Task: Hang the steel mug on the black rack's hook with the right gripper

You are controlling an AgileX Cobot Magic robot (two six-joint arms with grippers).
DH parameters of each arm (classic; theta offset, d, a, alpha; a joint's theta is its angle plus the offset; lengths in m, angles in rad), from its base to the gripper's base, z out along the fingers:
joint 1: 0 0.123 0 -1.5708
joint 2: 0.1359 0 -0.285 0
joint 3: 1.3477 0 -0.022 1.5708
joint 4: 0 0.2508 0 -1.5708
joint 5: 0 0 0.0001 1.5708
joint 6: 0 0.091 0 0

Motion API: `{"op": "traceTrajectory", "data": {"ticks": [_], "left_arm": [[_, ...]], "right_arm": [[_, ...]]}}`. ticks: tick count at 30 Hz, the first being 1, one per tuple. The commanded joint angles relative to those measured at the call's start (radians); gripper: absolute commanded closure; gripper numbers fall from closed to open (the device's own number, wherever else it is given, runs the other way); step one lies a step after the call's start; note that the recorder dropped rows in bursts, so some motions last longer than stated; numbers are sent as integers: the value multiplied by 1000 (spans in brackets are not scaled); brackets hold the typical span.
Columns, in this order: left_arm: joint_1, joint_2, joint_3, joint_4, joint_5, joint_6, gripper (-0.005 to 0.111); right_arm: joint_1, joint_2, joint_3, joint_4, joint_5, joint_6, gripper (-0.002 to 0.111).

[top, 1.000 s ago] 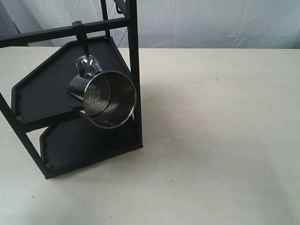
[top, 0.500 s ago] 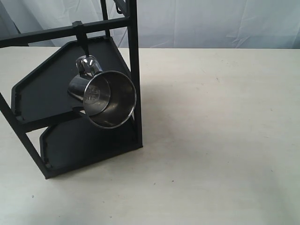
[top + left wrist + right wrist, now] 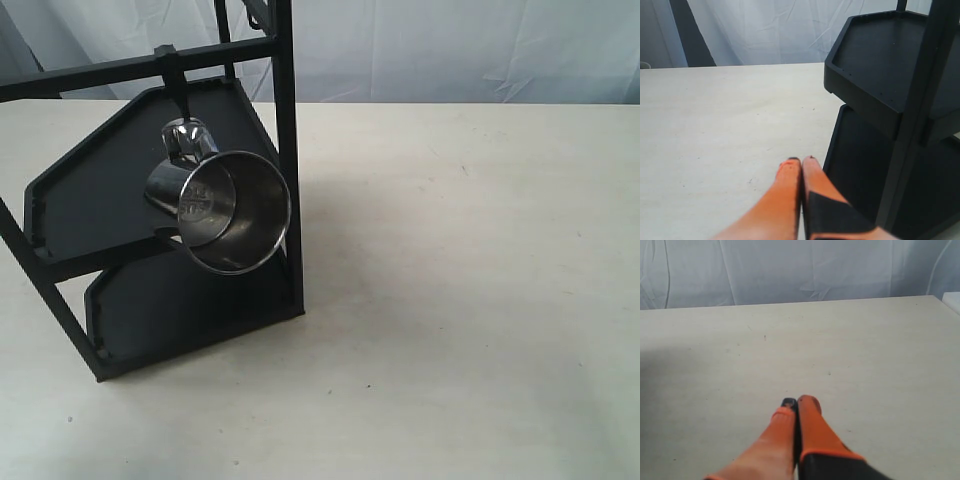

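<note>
The steel mug (image 3: 225, 208) hangs by its looped handle from the hook (image 3: 174, 88) on the upper crossbar of the black rack (image 3: 110, 190), at the left of the exterior view, its open mouth tilted toward the camera. No gripper touches it, and neither arm shows in the exterior view. My right gripper (image 3: 796, 402) is shut with nothing between its orange fingers, over bare table. My left gripper (image 3: 801, 161) is also shut and empty, close beside the black rack's lower shelf (image 3: 860, 165).
The pale table (image 3: 460, 280) stretches to the right of the rack. A white cloth backdrop (image 3: 450, 50) hangs behind the table. The rack's upper shelf (image 3: 875, 55) rises near the left gripper.
</note>
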Motion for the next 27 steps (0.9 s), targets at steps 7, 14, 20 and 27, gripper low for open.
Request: {"op": "traceTrajectory", "data": {"ticks": [7, 14, 20, 27], "left_arm": [[-4, -6, 0, -5, -1, -1, 105], [-4, -6, 0, -5, -1, -1, 105], [-4, -6, 0, -5, -1, -1, 105], [-4, -6, 0, -5, -1, -1, 105]], "right_arm": [[-6, -7, 5, 1, -10, -1, 109], [-6, -7, 5, 1, -10, -1, 109], [-6, -7, 5, 23, -10, -1, 109], [-6, -7, 5, 23, -10, -1, 109]]}}
